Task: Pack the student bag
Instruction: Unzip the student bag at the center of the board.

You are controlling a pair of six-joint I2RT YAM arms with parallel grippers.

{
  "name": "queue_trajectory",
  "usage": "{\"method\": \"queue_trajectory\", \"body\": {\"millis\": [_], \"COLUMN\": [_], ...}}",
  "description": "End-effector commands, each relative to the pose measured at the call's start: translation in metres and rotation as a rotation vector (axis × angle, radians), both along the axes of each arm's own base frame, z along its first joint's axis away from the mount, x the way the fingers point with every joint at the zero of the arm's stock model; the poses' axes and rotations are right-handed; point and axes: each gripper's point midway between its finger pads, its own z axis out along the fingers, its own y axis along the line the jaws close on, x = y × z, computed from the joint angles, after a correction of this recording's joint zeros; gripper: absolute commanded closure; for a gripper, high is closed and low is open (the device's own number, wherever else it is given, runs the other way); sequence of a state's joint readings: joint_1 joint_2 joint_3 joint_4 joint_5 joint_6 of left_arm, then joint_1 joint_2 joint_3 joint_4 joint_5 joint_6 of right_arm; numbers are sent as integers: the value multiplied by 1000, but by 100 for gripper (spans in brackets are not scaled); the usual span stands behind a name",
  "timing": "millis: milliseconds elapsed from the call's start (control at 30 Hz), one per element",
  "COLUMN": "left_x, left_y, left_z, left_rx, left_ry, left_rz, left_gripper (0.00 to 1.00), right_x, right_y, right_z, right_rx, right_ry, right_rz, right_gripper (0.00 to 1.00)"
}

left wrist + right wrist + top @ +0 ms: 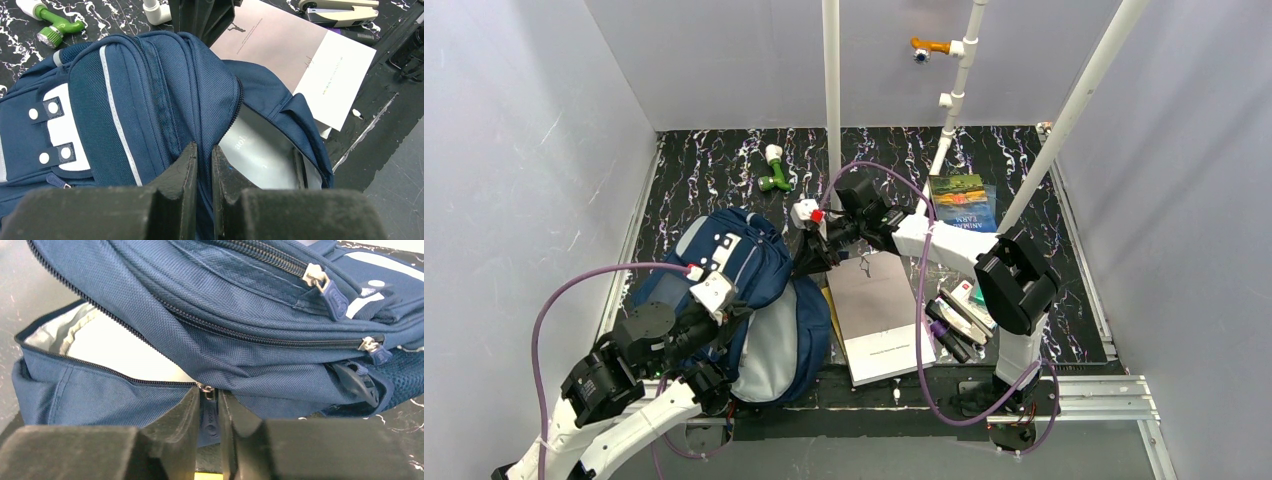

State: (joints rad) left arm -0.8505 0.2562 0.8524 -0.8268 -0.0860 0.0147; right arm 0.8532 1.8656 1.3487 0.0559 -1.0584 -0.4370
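The navy student bag (744, 270) lies on the black marbled table, its main compartment unzipped and showing pale grey lining (769, 355). In the left wrist view the bag (150, 95) fills the frame; my left gripper (205, 152) is shut on a fold of its navy fabric at the zipper edge. In the right wrist view my right gripper (209, 396) is shut on the blue zipper pull (209, 412) of the bag's (225, 315) main zipper. My right gripper (816, 252) sits at the bag's right side, my left gripper (724, 312) at its near side.
A grey book (879, 310) lies right of the bag. A colourful book (964, 203) lies at the back right. A stapler and pens (959, 315) lie near the right arm's base. A green-and-white toy (774, 170) lies behind the bag. White poles (832, 80) stand at the back.
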Motion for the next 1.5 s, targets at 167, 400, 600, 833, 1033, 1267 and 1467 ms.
{"method": "queue_trajectory", "body": {"millis": [167, 400, 600, 833, 1033, 1267, 1467], "left_x": [-6, -13, -25, -22, 54, 133, 183], "left_y": [2, -6, -16, -30, 5, -23, -19], "left_z": [21, 29, 50, 58, 36, 3, -36], "left_rx": [-40, -79, -153, -200, -119, 210, 116], "left_ry": [-38, -27, -63, -31, -9, -64, 45], "left_rz": [-23, -70, -155, -169, 344, 393, 320], "left_gripper": [100, 100, 100, 100, 100, 100, 100], "right_x": [31, 67, 96, 147, 171, 171, 118], "right_y": [10, -3, 10, 72, 30, -105, -175], "right_z": [2, -21, -33, -21, -11, -20, -21], "right_rx": [-60, -168, -131, 9, -201, -414, -503], "right_ry": [-101, -272, -407, -263, -216, 196, 460], "right_rz": [-165, -315, -359, -515, -764, -1132, -1243], "right_gripper": [99, 99, 99, 99, 37, 15, 10]}}
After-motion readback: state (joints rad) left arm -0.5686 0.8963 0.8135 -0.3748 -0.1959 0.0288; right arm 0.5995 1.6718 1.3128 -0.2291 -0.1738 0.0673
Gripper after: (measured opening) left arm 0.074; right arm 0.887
